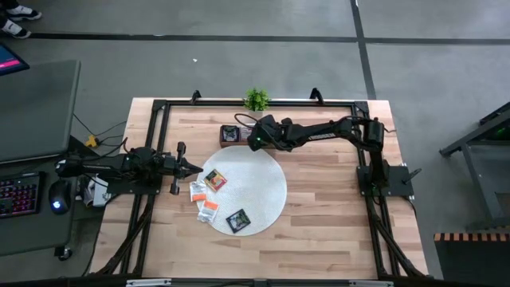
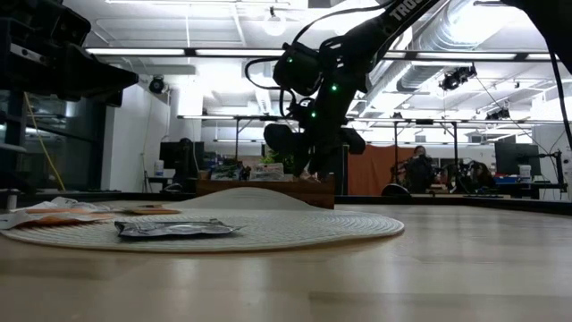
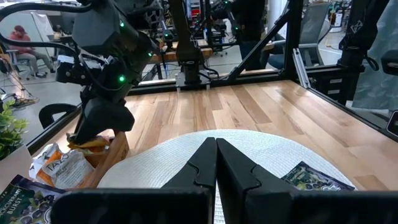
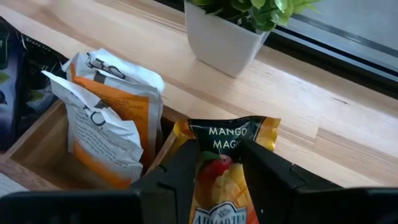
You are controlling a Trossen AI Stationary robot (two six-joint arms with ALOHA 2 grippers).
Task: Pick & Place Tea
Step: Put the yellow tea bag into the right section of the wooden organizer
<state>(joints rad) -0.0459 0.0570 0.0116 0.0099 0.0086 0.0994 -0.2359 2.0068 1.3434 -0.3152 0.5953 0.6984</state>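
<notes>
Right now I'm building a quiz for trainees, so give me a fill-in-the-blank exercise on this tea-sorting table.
1. The right claw hangs over the wooden ____ with a yellow mango sachet between its fingers.
2. The left claw, beside the mat, is ____.
3. The black sachet lies on the round white ____.
4. Behind the tray stands a small green ____.

Missing words: tray; shut; mat; plant

My right arm reaches across from its base, elbow bent, wrist pitched down. My right gripper (image 4: 217,168) has fingers (image 4: 177,171) parted, seemingly loosened. My left arm is folded back near its base; my left gripper (image 3: 216,163) has fingers pressed together.
</notes>
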